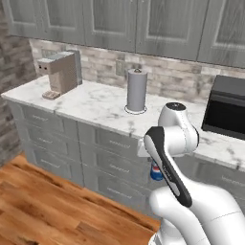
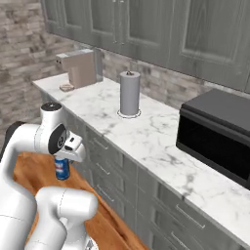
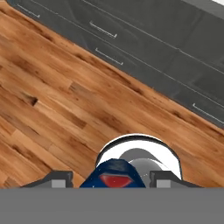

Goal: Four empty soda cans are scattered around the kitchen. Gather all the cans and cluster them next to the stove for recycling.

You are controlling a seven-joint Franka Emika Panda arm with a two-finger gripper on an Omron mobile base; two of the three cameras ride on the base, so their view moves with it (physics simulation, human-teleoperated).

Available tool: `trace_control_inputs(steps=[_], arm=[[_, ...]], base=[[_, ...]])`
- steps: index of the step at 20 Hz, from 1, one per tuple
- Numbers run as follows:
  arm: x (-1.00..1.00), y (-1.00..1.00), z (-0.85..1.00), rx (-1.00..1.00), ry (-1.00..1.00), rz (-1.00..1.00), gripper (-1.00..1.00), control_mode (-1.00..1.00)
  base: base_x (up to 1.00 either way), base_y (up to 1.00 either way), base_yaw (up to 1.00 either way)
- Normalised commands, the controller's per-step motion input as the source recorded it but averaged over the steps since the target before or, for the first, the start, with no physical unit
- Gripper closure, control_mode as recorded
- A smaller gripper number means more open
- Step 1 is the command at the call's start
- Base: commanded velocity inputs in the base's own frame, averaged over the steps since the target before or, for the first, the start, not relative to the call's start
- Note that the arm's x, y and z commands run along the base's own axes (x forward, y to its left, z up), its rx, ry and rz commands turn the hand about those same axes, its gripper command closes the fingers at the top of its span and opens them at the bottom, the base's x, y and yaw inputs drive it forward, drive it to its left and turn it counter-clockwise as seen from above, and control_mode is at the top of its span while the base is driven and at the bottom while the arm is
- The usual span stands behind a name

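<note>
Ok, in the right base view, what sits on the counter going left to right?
Coffee machine → paper towel roll → microwave, all on the marble counter.

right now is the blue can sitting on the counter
No, the blue can hangs in the gripper over the wood floor, below the level of the counter.
</note>
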Motion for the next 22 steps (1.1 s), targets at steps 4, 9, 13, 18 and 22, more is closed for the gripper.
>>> trace_control_inputs(steps=[4, 9, 13, 18, 22], arm=[[0.0, 0.0, 0.0, 0.0, 0.0, 0.0, 1.0, 1.0], [0.0, 0.0, 0.0, 0.0, 0.0, 0.0, 1.0, 1.0], [0.0, 0.0, 0.0, 0.0, 0.0, 0.0, 1.0, 1.0], [0.0, 0.0, 0.0, 0.0, 0.0, 0.0, 1.0, 1.0], [0.0, 0.0, 0.0, 0.0, 0.0, 0.0, 1.0, 1.0]], base=[[-0.27, 0.0, -0.43], [-0.33, -0.08, -0.41], [-0.28, -0.25, -0.35], [-0.27, -0.32, -0.3], [-0.33, -0.38, -0.29]])
